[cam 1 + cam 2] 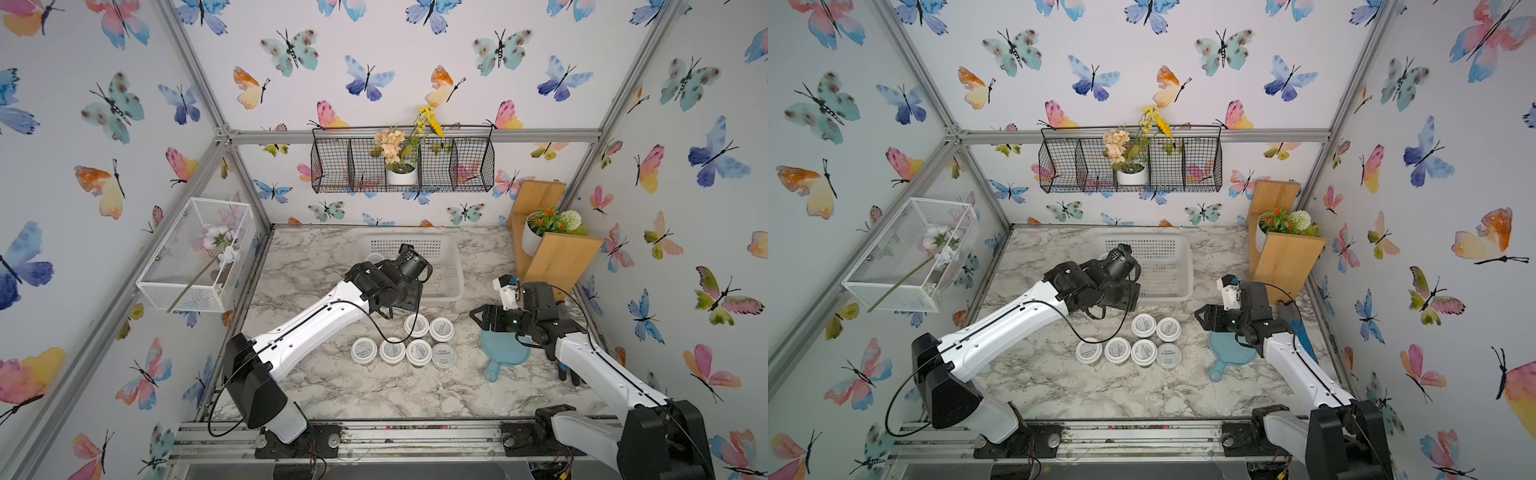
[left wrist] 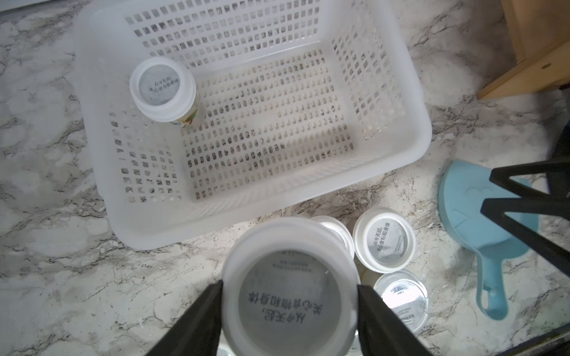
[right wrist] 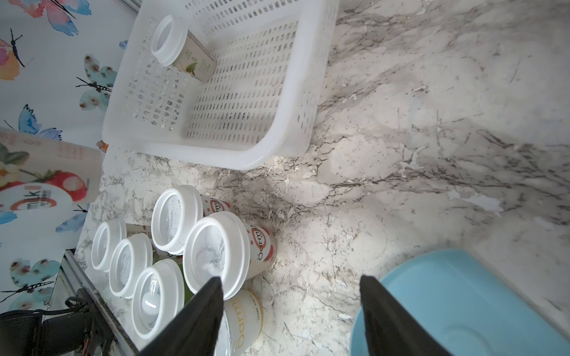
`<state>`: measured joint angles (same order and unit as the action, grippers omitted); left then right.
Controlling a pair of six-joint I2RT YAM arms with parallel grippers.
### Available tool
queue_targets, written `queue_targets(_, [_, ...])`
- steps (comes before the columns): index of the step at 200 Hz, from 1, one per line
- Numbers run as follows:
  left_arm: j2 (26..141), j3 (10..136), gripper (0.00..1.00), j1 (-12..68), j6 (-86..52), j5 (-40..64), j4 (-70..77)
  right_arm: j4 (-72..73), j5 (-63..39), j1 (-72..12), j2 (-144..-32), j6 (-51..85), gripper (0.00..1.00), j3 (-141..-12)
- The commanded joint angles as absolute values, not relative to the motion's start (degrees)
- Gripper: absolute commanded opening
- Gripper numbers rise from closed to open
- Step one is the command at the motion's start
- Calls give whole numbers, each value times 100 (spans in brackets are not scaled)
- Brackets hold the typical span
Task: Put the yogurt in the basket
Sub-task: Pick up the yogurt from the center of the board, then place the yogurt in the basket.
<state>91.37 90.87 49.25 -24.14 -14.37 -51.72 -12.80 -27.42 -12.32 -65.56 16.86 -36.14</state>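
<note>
My left gripper (image 2: 290,285) is shut on a yogurt jar (image 2: 290,246), one finger on each side of its white lid. It hangs just outside the near rim of the white perforated basket (image 2: 413,117), above the jars on the table. One yogurt jar (image 2: 163,89) stands inside the basket in a far corner. Several more yogurt jars (image 1: 419,352) are clustered on the marble in front of the basket (image 1: 455,266). My right gripper (image 3: 290,278) is open and holds nothing, low over the marble between that cluster (image 3: 216,246) and a blue plate (image 3: 462,308).
The blue paddle-shaped plate (image 1: 505,351) lies under my right wrist. A wooden shelf with a plant pot (image 1: 552,253) stands at the back right. A white wire-mesh box (image 1: 195,253) hangs on the left wall and a black wire basket (image 1: 403,164) on the back wall.
</note>
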Motion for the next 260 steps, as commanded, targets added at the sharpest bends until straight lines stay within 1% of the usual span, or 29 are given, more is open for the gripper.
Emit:
queue_targets(1, [9493,9461,68,4931,-2198,-1868,-5353,-1280,-2769,-1271,-6613,1612,73,-3595])
queue_targets(31, [9986,10028,68,4812,-2021,-1931,-5299,-1272,-2777,-1283,-6644,1608,73,-3595])
queue_targets(95, [10968,11263,68,4297,-1675,-1671,-5066,-1274,-2751,-1336,-6739,1604,72,-3604])
queue_targets(187, [12006,12120,67,3479,-1301,-1297,-4635,-1296,-2647,-1441,-6884,1600,72,-3604])
queue_targets(260, [12705,12512,67,3296,-1187,-1116,-4401,-1350,-2515,-1665,-6974,1619,72,-3621])
